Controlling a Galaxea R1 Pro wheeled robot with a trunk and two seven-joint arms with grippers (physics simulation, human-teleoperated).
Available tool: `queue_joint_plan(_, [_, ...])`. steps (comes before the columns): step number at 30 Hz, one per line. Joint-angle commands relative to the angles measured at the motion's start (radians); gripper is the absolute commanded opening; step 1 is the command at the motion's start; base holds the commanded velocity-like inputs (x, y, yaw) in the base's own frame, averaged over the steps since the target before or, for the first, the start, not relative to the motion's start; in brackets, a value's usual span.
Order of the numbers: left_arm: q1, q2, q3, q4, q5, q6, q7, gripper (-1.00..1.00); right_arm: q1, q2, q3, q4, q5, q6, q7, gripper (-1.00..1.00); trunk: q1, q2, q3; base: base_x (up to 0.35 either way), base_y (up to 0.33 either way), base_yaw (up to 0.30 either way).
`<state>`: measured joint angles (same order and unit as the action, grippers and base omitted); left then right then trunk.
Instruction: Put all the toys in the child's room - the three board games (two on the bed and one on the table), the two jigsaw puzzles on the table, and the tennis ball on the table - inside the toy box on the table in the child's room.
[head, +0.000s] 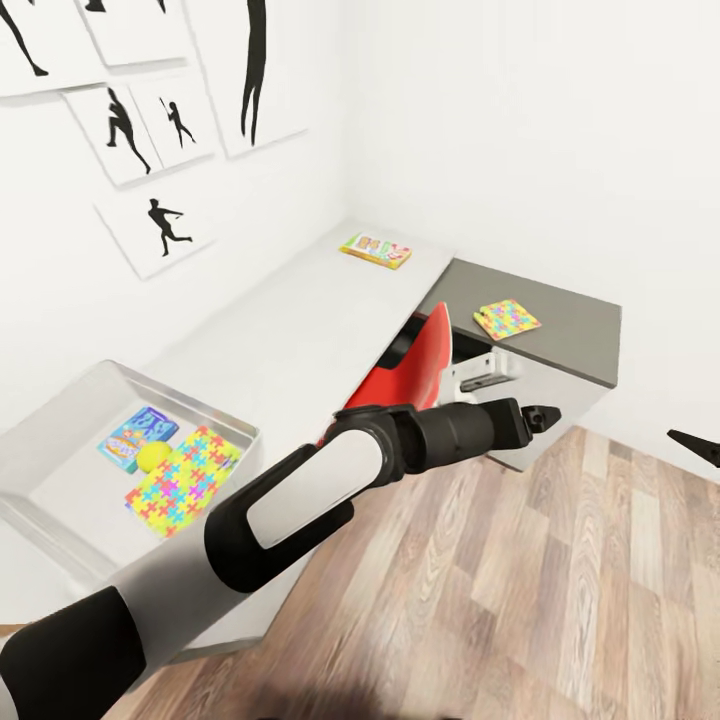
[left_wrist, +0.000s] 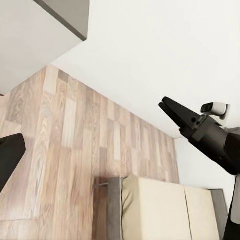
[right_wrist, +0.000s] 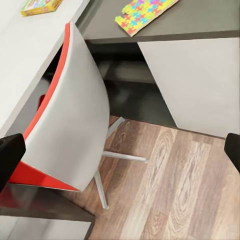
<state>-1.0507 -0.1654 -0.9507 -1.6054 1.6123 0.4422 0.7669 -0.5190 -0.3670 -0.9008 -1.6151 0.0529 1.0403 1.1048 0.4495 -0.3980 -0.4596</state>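
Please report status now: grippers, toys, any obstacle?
Both grippers empty. Toy box holds three toys. Puzzle and board game remain on table. Chair between.

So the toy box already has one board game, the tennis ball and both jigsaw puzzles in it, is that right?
Not quite. The head view shows the toy box holding one board game, the tennis ball and only one jigsaw puzzle. The other jigsaw puzzle lies on the dark desk section.
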Motion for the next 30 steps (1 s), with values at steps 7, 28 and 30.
queue_joint_plan(7, [-0.001,0.001,0.001,0.0,0.007,0.001,0.008,1.0,-0.001,0.006,0.017,0.0,0.006,0.007,0.007,1.0,0.001,-0.002,0.0,0.056,-0.064,-0.188])
queue_joint_plan(28, [0.004,0.007,0.019,0.001,0.009,0.001,0.008,1.0,-0.003,0.033,0.056,0.0,0.007,0.007,0.007,1.0,0.001,-0.002,0.011,0.007,-0.008,-0.268])
queue_joint_plan(30, [0.014,0.007,0.03,0.001,0.009,0.002,0.009,1.0,-0.003,0.034,0.057,0.0,0.007,0.007,0.007,1.0,0.001,-0.002,0.012,0.0,-0.001,-0.278])
